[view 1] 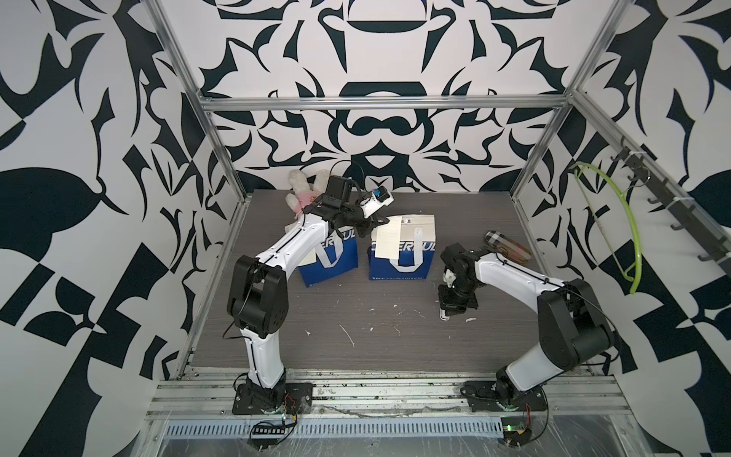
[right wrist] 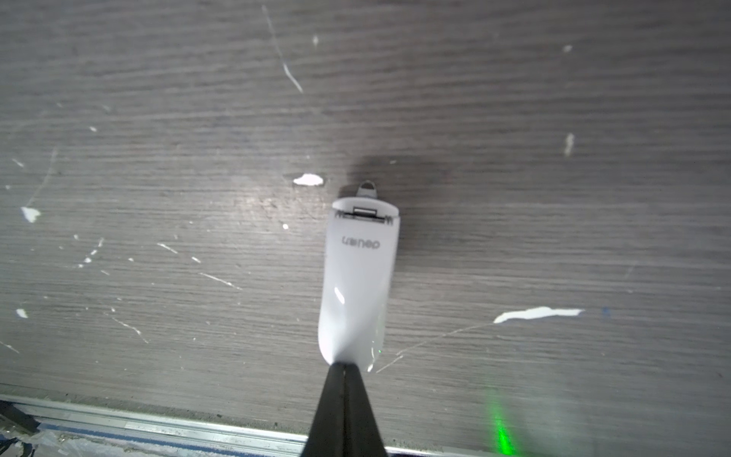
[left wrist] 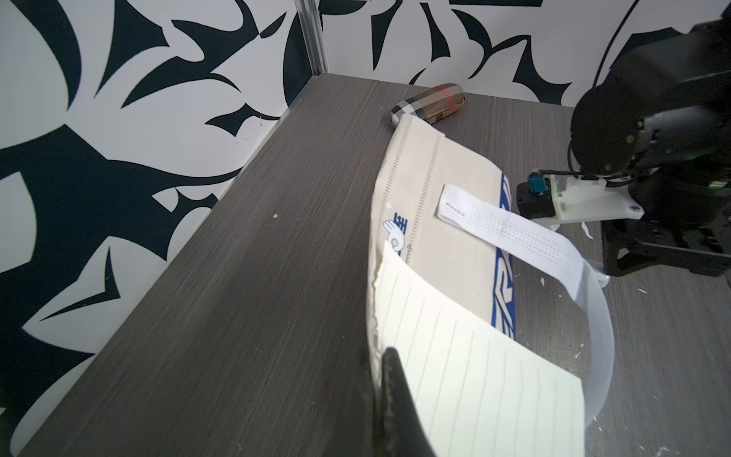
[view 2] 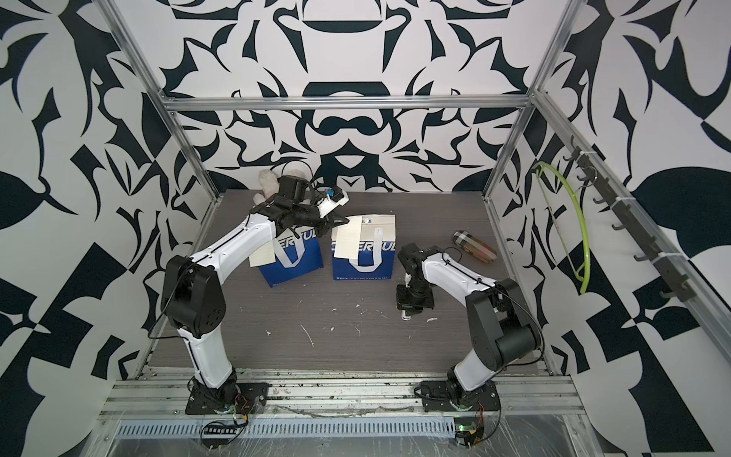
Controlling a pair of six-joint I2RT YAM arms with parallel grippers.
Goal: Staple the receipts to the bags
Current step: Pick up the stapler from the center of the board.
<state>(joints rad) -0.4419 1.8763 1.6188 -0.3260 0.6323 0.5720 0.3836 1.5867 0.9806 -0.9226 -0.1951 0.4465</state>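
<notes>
Top views: both bags lie flat on the worktop (view 1: 356, 348), side by side toward the back, blue ends toward the arm bases. left bag (view 1: 332, 271) is partly under the left arm, and in a top view the left receipt (view 2: 263, 254) lies over its left edge. right bag (view 1: 425, 231) carries the right receipt (view 1: 387, 241) on its left part, across cream and blue. left hand (view 1: 375, 221) is at that bag's back-left corner, jaws closed at the receipt's top edge. right hand (view 1: 446, 310) points down over bare worktop, well apart from both bags, clamped on a white stapler (view 1: 444, 315). plush toy (view 1: 306, 190) is at the back behind the left arm, plaid case (view 1: 506, 247) is right of the bags, and white scraps lie in front. Left wrist: one black finger (left wrist: 395, 380) sits on the edge of the lined right receipt and the paper curls up to it. The bag's cream top rises there too, can't tell if it's pinched as well. white ribbon handle (left wrist: 553, 245) loops off the bag, with the plaid case beyond. Right wrist: fingers (right wrist: 330, 411) are shut tight on the stapler's rear end, nose toward the worktop; can't tell whether the nose touches it
</notes>
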